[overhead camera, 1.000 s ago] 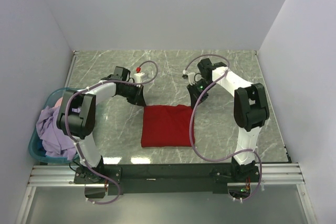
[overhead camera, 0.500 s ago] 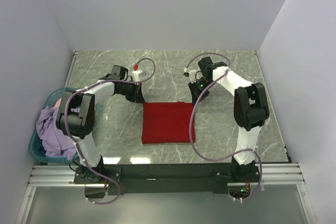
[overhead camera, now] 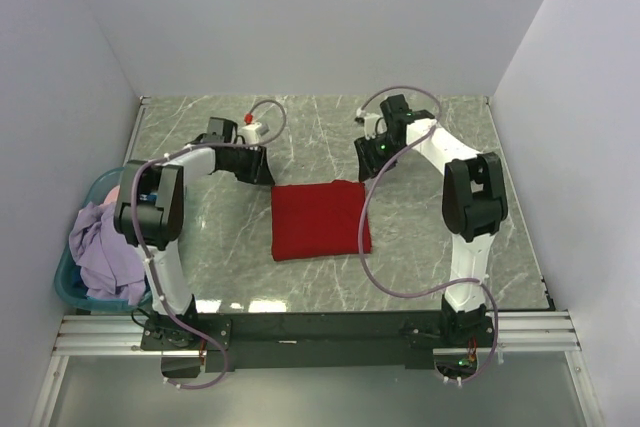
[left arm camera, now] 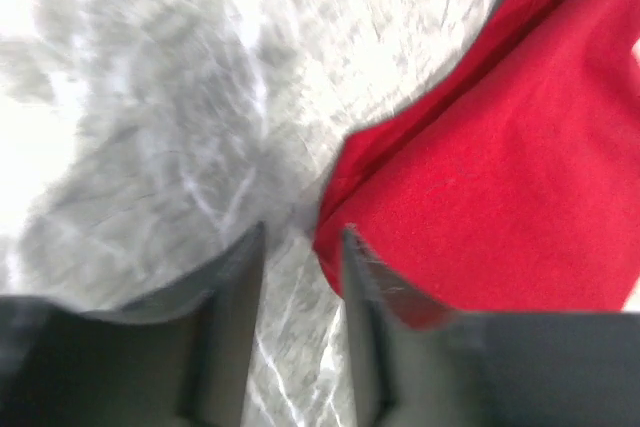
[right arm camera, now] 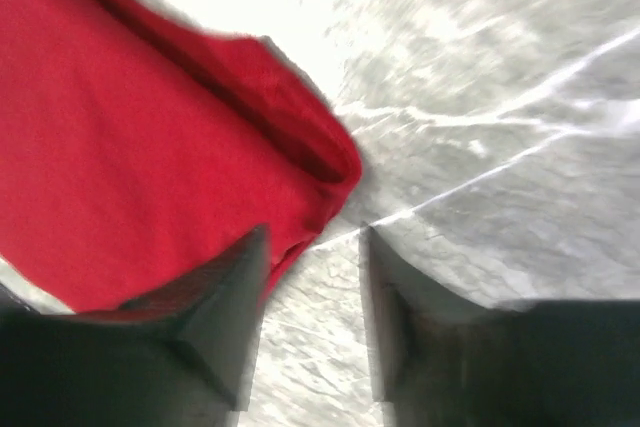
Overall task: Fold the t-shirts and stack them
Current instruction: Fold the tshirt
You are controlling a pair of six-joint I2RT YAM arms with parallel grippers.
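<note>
Grey marbled desk (overhead camera: 430, 127) fills the space between plain white walls, and the red t-shirt (overhead camera: 320, 220) lies folded into a neat rectangle at its middle, flat on the surface. A second ago the shirt sat nearer the arm bases; it now lies a little farther from them. Back then both end effectors were closed at its far corners. Now the left end effector (overhead camera: 264, 173) hovers just beyond the shirt's far left corner with its fingers narrowly parted and nothing between them; its wrist view shows that corner just beside one finger (left arm camera: 352, 277), though the blur hides whether they touch. The right end effector (overhead camera: 363, 167) hangs just off the far right corner, likewise narrowly parted and holding nothing, with the shirt's corner showing in the gap. Well to the left of the red shirt, a lavender t-shirt (overhead camera: 100, 247) is heaped in a teal basket (overhead camera: 68, 290).
</note>
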